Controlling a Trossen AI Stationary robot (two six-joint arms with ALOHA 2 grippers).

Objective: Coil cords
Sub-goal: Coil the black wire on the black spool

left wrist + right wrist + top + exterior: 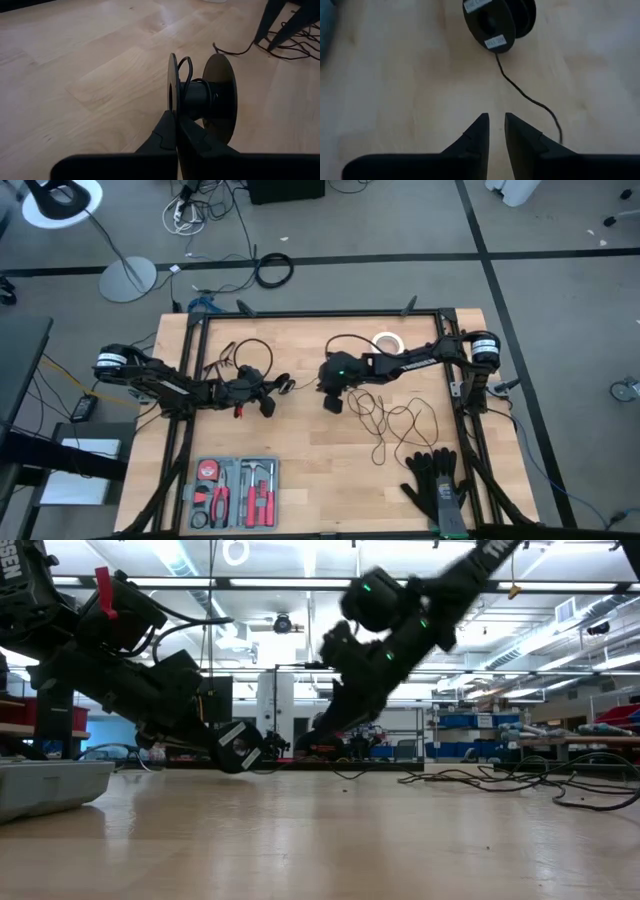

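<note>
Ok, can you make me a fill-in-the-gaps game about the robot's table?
1. The left fingers are shut on a black ____ with cord wound on it.
2. The tape ring on the table is ____.
3. The gloves are on the ____ arm's side.
Missing words: spool; white; right.

We see a thin black cord (395,418) on a pale wood-grain desk (330,470), a white tape ring (386,341), and red-handled tools (240,492).
</note>
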